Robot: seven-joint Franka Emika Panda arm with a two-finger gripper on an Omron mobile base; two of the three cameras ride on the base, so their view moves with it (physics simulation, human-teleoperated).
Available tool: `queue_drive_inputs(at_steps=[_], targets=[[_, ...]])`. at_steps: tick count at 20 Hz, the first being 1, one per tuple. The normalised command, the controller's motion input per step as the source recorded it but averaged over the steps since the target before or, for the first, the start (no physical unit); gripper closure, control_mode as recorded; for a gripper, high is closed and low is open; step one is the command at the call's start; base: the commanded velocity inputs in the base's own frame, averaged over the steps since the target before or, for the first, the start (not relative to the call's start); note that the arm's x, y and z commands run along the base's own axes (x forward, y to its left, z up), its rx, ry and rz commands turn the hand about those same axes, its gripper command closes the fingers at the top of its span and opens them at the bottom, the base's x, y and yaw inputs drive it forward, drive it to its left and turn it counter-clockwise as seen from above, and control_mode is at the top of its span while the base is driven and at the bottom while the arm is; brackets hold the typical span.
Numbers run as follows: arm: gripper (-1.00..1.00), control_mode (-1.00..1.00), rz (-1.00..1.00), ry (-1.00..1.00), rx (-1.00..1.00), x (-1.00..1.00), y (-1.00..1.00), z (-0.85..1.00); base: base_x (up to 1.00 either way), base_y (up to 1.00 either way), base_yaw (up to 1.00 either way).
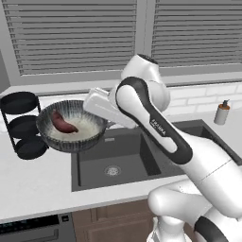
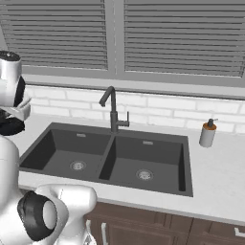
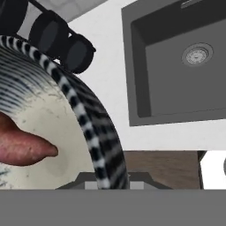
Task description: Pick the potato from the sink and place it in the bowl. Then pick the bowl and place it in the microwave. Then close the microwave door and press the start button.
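Gripper (image 1: 105, 124) clamped on the rim of the bowl (image 1: 71, 126), raised above the counter (image 1: 33, 182) beside the sink (image 1: 118, 160); potato (image 1: 62, 123) inside.

Pale counter (image 1: 33, 182) running beneath the blinds, with the dark double-basin sink (image 2: 110, 158) set into it. Black tiered rack (image 1: 21, 125) standing at left end, soap dispenser (image 2: 207, 133) upright at right, beside the sink.
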Motion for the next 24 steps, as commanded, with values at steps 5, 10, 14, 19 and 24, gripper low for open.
queue_drive_inputs(at_steps=[5,10,14,19,24], targets=[[1.00,-1.00,-0.25,0.01,0.00,0.02,-0.91,0.38,0.00,0.00,0.00],[1.00,-1.00,-0.30,0.00,0.00,-0.02,-0.70,0.54,0.00,0.00,0.00],[1.00,-1.00,-0.26,0.00,0.00,-0.11,-0.39,0.36,0.00,0.00,0.00],[1.00,-1.00,-0.29,0.00,0.01,-0.25,-0.47,0.16,0.00,0.00,0.00],[1.00,-1.00,-0.29,0.00,0.03,-0.29,-0.57,0.09,0.00,0.00,0.00]])
